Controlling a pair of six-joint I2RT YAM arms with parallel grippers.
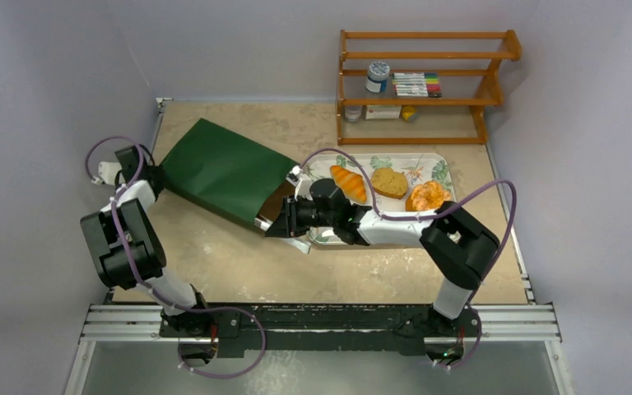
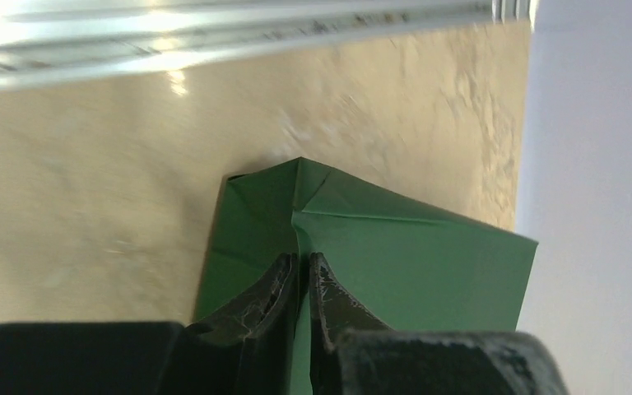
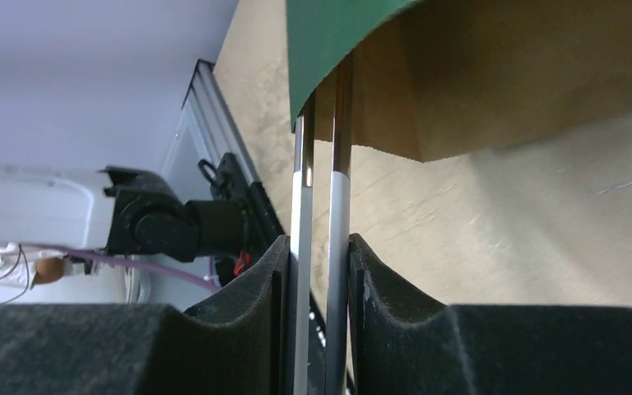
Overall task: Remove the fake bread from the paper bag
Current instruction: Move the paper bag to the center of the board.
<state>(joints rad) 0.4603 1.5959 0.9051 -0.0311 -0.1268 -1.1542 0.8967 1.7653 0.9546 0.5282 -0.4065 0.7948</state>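
Note:
The dark green paper bag (image 1: 222,169) is held up over the table, its brown-lined mouth toward the tray. My left gripper (image 1: 158,177) is at its closed far-left end, shut on a fold of the bag (image 2: 395,255), with a strip of green paper between the fingers of the left gripper (image 2: 303,262). My right gripper (image 1: 278,220) sits at the mouth, shut on a pair of metal tongs (image 3: 341,164) whose two arms reach under the bag's lip (image 3: 329,25). A croissant (image 1: 348,183), a round tan bun (image 1: 388,183) and a crinkly orange pastry (image 1: 426,196) lie on the tray. The bag's inside is mostly hidden.
The white floral tray (image 1: 378,156) sits right of the bag, just behind my right arm. A wooden shelf (image 1: 420,82) with a jar, markers and small items stands at the back right. Walls close in on both sides of the table.

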